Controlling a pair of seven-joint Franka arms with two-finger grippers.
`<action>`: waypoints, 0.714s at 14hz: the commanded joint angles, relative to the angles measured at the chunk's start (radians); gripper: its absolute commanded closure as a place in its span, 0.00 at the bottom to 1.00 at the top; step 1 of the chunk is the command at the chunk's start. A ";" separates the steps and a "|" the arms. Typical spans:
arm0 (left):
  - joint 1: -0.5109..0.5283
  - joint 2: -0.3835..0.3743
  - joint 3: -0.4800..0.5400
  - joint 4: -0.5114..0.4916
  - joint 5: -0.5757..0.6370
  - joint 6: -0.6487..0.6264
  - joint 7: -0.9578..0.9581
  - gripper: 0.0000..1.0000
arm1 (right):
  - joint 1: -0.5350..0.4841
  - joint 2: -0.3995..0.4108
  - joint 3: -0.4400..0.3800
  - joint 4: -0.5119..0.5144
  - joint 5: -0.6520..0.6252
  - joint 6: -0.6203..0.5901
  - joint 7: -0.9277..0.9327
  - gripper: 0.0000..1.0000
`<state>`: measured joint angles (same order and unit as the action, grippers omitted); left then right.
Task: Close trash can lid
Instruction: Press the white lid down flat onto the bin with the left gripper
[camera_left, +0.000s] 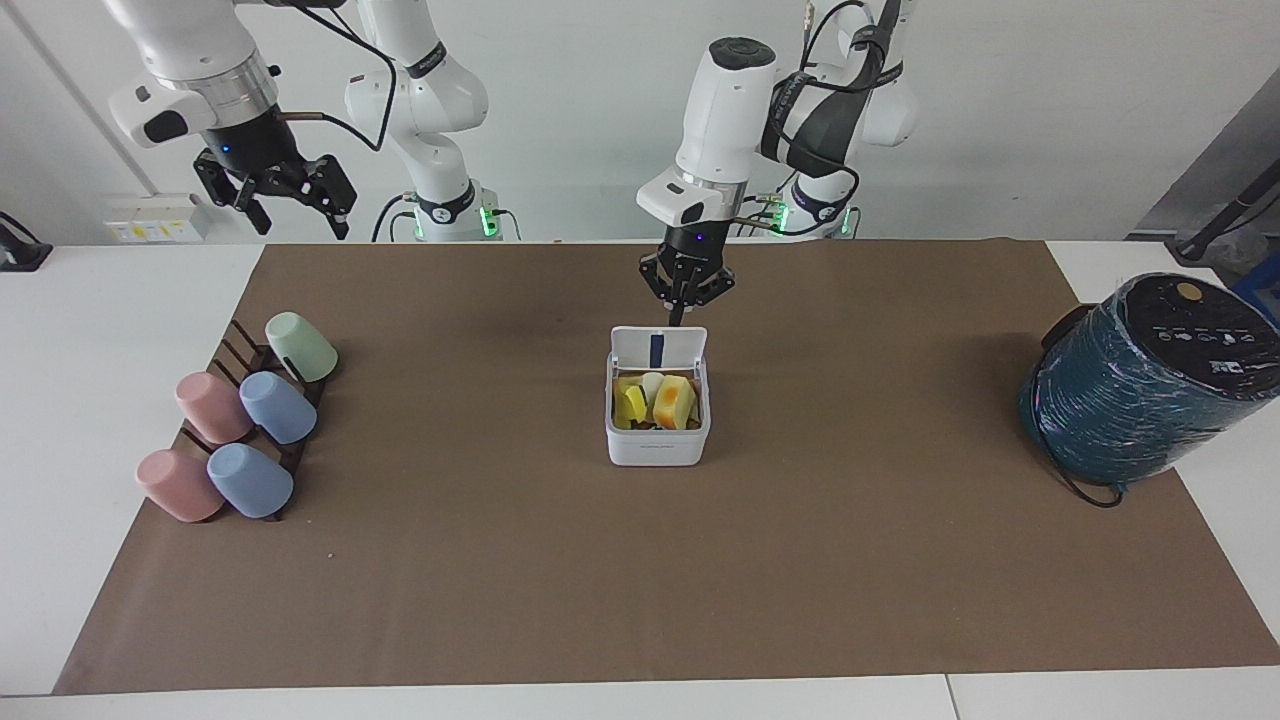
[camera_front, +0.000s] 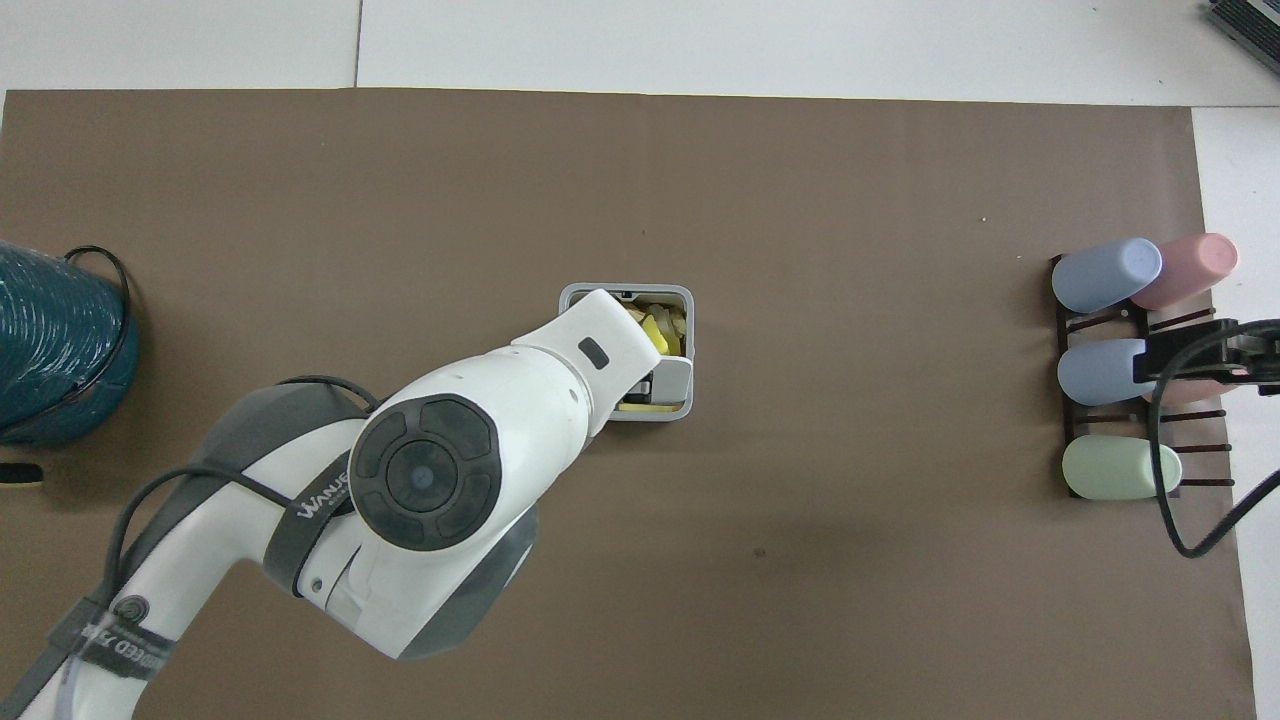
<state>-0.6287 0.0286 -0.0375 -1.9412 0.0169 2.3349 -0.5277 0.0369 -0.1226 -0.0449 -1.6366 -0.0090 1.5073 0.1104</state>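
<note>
The small white trash can (camera_left: 657, 445) stands mid-mat with yellow and orange scraps inside. Its lid (camera_left: 658, 348) stands nearly upright on the edge nearer the robots, with the blue strip facing the can's opening. My left gripper (camera_left: 680, 318) is shut and points down, its fingertips at the lid's top edge. In the overhead view the left arm covers most of the can (camera_front: 684, 296) and the gripper; a bit of the lid (camera_front: 674, 377) shows. My right gripper (camera_left: 291, 205) is open and waits in the air over the right arm's end of the table.
A dark rack with several pastel cups (camera_left: 240, 430) lies at the right arm's end of the mat, also in the overhead view (camera_front: 1120, 370). A large teal wrapped cylinder (camera_left: 1150, 385) with a black top stands at the left arm's end.
</note>
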 joint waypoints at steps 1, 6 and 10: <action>0.026 0.066 0.001 -0.007 0.003 0.136 0.003 0.97 | -0.008 -0.025 0.002 -0.028 0.006 0.008 -0.021 0.00; 0.035 0.154 -0.002 -0.008 0.003 0.277 -0.006 0.94 | -0.008 -0.025 0.003 -0.028 0.006 0.008 -0.021 0.00; 0.024 0.278 -0.002 -0.002 0.003 0.402 -0.012 0.94 | -0.008 -0.025 0.002 -0.029 0.006 0.008 -0.021 0.00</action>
<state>-0.5981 0.2575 -0.0424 -1.9459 0.0169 2.6794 -0.5276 0.0369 -0.1226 -0.0449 -1.6371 -0.0090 1.5073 0.1104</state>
